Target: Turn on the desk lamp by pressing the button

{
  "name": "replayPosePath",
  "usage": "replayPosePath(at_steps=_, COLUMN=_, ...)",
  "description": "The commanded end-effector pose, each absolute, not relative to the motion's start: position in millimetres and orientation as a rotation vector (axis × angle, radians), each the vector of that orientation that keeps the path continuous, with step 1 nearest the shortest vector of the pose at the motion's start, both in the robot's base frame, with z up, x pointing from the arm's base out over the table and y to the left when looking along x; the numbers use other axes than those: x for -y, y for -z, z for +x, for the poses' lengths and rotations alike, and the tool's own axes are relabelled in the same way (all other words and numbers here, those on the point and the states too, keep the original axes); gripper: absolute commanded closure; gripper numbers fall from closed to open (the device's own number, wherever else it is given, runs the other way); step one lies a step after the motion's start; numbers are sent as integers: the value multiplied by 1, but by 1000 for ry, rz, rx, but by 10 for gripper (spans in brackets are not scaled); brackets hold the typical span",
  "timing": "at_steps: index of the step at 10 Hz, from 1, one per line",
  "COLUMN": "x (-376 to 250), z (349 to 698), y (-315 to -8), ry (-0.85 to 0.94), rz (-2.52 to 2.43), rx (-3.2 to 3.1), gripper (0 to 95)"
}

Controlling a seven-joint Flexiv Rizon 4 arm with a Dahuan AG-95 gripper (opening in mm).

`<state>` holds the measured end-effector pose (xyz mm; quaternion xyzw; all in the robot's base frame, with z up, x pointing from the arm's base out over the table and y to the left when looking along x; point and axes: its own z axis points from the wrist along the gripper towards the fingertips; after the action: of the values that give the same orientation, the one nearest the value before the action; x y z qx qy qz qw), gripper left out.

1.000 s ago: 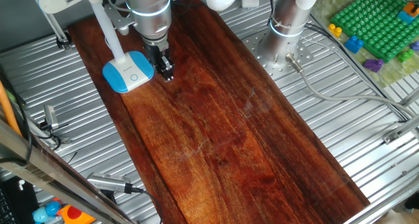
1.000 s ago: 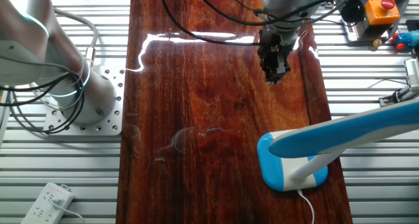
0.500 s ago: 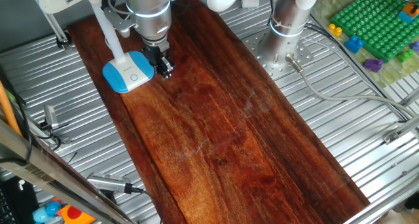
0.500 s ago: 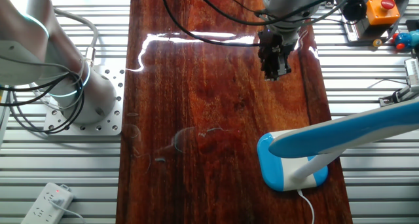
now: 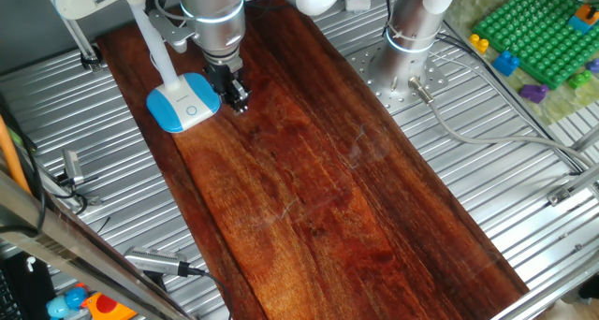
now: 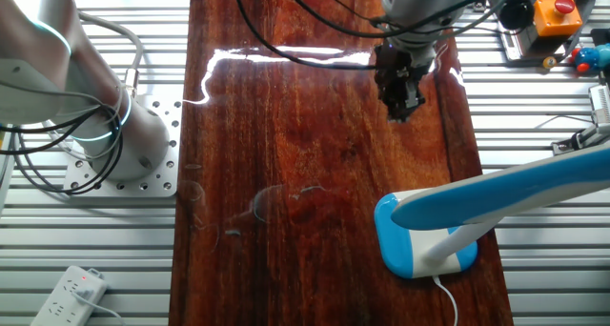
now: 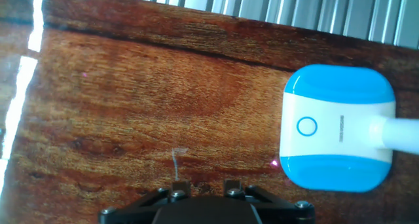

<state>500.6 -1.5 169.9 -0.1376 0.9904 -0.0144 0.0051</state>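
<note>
Gripper (image 5: 240, 103) over bare wooden board (image 5: 309, 180), finger state can't tell. Desk lamp (image 5: 173, 86) base just beside at 9 o'clock, apart from tips; button (image 7: 306, 126) on white top face, nothing over it. Small grey print beside button, unreadable. Green brick plate (image 5: 538, 35) far at 2 o'clock.
</note>
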Motion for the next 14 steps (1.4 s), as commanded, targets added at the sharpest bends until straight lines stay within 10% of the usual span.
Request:
replayPosePath(at_steps=1, x=2, z=500, y=-170, ry=42, rz=-441, rx=-3102, gripper=380)
replayPosePath(at_steps=5, x=7, z=505, y=-168, ry=44, rz=-474, rx=-3102, gripper=380)
replayPosePath(at_steps=6, x=12, z=511, y=-165, ry=43, rz=-501, rx=-3103, gripper=190)
replayPosePath(at_steps=14, x=47, z=544, y=-140, ry=37, rz=-660, rx=-3092, gripper=190)
